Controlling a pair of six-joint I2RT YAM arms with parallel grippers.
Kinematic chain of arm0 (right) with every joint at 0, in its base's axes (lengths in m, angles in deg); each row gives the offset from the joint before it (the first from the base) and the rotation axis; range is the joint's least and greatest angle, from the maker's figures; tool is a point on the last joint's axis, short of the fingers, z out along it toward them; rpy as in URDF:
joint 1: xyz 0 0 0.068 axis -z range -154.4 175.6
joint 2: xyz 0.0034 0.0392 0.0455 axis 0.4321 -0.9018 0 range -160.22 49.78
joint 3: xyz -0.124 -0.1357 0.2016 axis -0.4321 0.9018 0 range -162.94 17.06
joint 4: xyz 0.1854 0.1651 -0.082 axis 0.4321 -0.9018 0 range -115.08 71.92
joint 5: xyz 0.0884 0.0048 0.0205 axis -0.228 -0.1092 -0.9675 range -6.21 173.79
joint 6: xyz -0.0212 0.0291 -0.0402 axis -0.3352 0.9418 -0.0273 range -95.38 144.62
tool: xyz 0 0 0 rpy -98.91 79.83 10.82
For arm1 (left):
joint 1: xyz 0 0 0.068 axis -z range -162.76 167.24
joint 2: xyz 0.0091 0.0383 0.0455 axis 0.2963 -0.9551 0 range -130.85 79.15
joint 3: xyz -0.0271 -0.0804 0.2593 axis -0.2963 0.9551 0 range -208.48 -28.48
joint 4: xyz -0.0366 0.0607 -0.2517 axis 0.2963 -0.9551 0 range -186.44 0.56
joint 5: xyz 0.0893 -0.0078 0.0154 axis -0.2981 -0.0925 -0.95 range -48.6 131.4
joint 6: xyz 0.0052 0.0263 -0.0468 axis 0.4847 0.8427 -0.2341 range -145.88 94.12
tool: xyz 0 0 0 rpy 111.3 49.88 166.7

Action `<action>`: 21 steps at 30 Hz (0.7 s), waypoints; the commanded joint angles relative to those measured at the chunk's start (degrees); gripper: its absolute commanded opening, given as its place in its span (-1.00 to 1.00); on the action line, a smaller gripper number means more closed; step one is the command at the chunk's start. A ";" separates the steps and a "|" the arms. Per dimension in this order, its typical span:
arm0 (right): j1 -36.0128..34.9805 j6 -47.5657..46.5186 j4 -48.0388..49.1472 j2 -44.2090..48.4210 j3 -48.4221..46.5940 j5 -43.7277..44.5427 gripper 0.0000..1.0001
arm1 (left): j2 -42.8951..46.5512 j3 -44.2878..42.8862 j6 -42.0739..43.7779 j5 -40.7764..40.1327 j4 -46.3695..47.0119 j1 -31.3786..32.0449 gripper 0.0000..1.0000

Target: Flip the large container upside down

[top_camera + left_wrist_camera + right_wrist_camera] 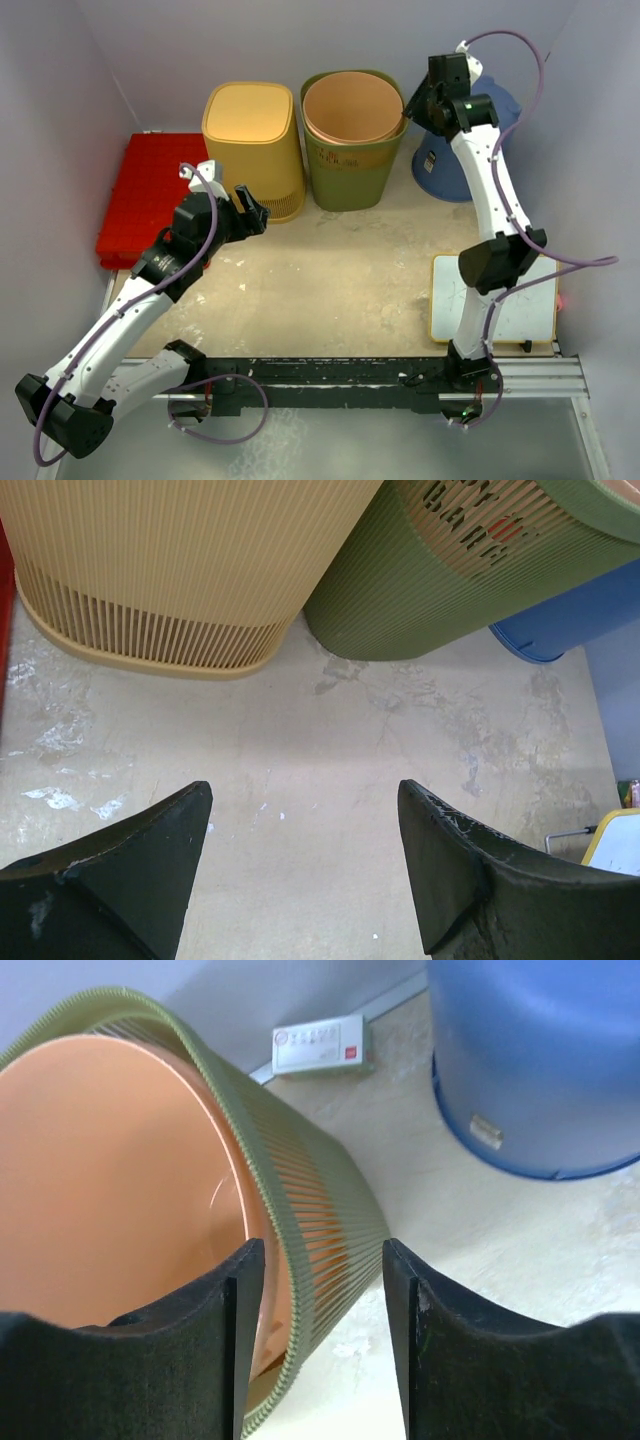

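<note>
Near side, left arm (120, 320) reaches forward and inward with elbow bent, left gripper (250, 212) aimed at the far side, jaws spread wide, nothing between them. Far side, right arm (488, 185) stretches out almost full length. Its right gripper (415, 100) is angled left and down, fingers (215, 1320) parted, not clamped.

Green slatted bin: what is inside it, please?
An orange inner bucket sits nested inside the green slatted bin, reaching nearly its rim. The bucket's bottom is hidden by its walls, so any contents cannot be seen.
</note>
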 commanded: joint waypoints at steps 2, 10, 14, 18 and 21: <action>0.89 -7.52 11.55 11.32 5.97 2.85 0.11 | -0.13 -0.06 -0.36 0.08 3.01 0.05 0.45; 0.32 -4.98 11.68 11.46 3.85 -3.81 0.08 | -2.08 -0.27 -0.84 1.51 4.39 0.05 0.45; -0.63 -3.19 9.67 8.77 2.53 -5.31 0.06 | -2.58 -0.33 -1.03 1.64 4.64 0.03 0.45; -1.08 -2.20 9.65 6.97 3.19 -7.21 -0.01 | -2.44 -0.34 -1.18 1.60 4.44 0.05 0.45; -1.37 -2.04 9.38 5.94 3.19 -7.60 -0.04 | -2.24 -0.27 -1.21 1.17 4.08 0.06 0.45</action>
